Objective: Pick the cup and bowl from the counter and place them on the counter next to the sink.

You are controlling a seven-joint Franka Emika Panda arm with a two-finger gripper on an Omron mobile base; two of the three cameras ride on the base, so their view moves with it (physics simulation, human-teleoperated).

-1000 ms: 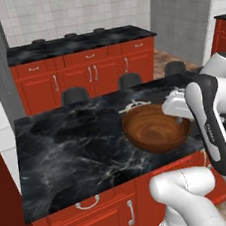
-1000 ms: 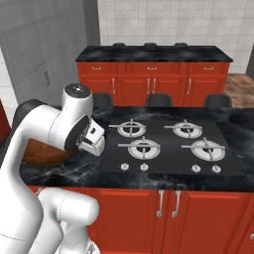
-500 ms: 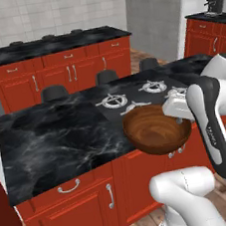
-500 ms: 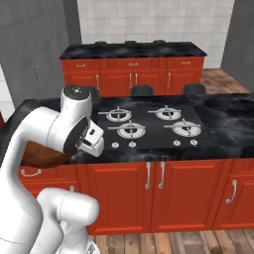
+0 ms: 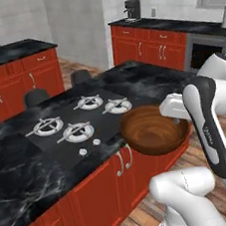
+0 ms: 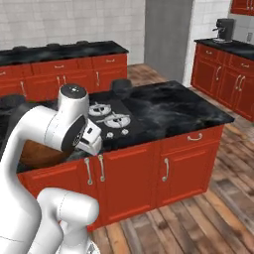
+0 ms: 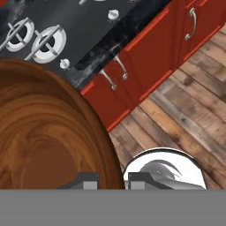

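Since the earlier frames the base had driven on: whole scene shifted in both base views, w/ the hob (image 5: 78, 123) now at centre-left of the left base view and a coffee machine (image 5: 132, 9) on the far counter in sight. The bowl (image 5: 154, 129) kept its place relative to the arm, so it travelled w/ the robot.

Bowl: held in the air at the island edge, partly over the counter (image 5: 21, 166) rim and partly out over the red cabinet fronts (image 5: 95, 197). Roughly level, glossy grained inside facing up. In the right base view its brown side (image 6: 42, 153) showed under the bend of the arm, behind the white forearm.

Gripper (image 7: 111, 180): narrow, jaws pinched on the bowl's rim, one finger (image 7: 84, 181) inside the bowl, the other outside. Hand view looked down past the rim at hob knobs (image 7: 65, 64), cabinet handles (image 7: 115, 73) and wood floor (image 7: 176, 110).

Left base view: gripper body (image 5: 173, 108) sat at the bowl's right-hand rim. Cup and sink: could not tell from these views.
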